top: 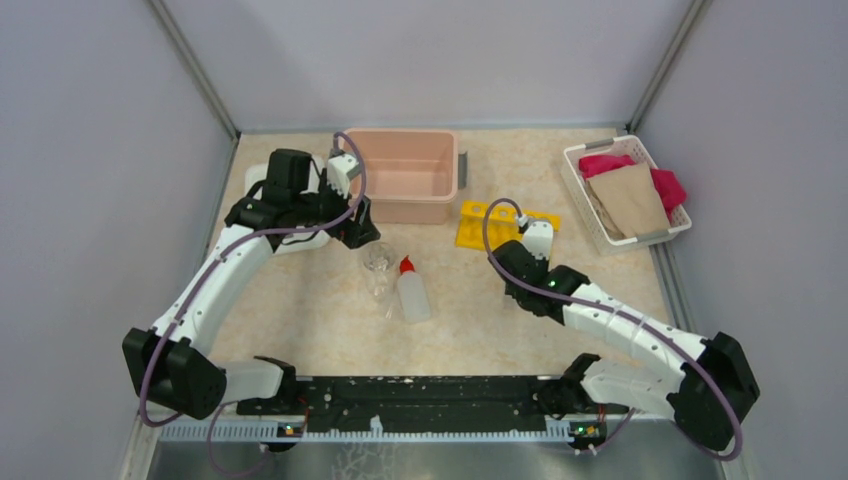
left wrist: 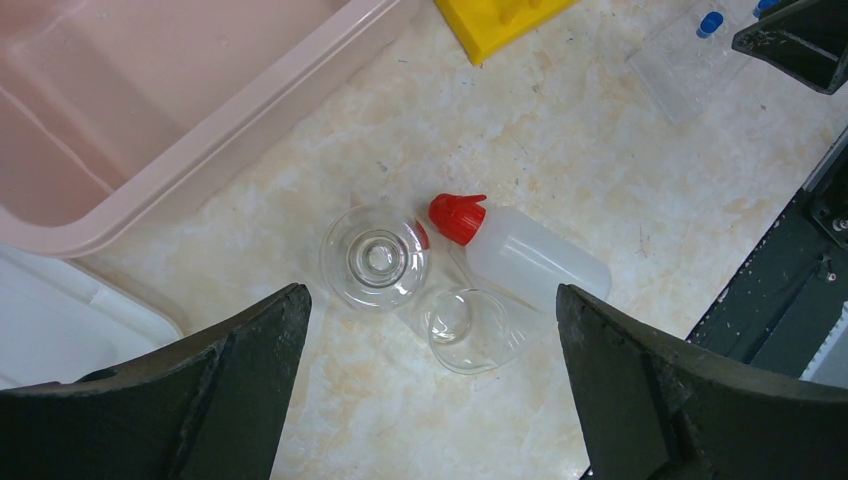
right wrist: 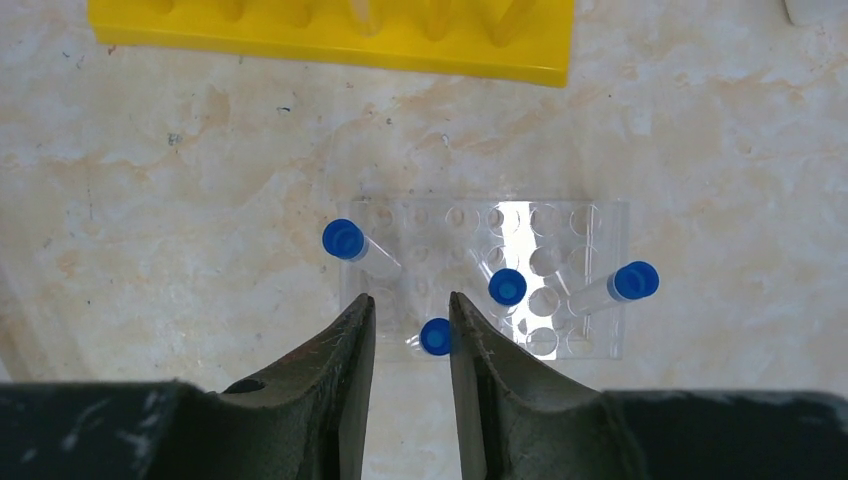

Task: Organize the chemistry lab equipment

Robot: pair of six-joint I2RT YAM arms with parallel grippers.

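A clear glass flask (left wrist: 378, 258) stands upright, also in the top view (top: 378, 262). A second small clear glass vessel (left wrist: 470, 325) lies next to it. The white squeeze bottle (left wrist: 535, 262) with its red nozzle (left wrist: 457, 217) lies on its side against them, also in the top view (top: 411, 296). My left gripper (left wrist: 430, 300) hangs wide open above the glassware. My right gripper (right wrist: 410, 300) is narrowly open over a clear holed plate (right wrist: 560, 225) with several blue-capped tubes. One tube's cap (right wrist: 435, 337) shows between its fingers, beside the right finger. The yellow rack (right wrist: 330, 35) lies just beyond.
A pink tub (top: 405, 175) stands at the back centre. A white basket (top: 575, 170) of pink and tan cloths is at the back right. A flat white object (left wrist: 60, 320) lies under my left arm. Grey walls enclose the table.
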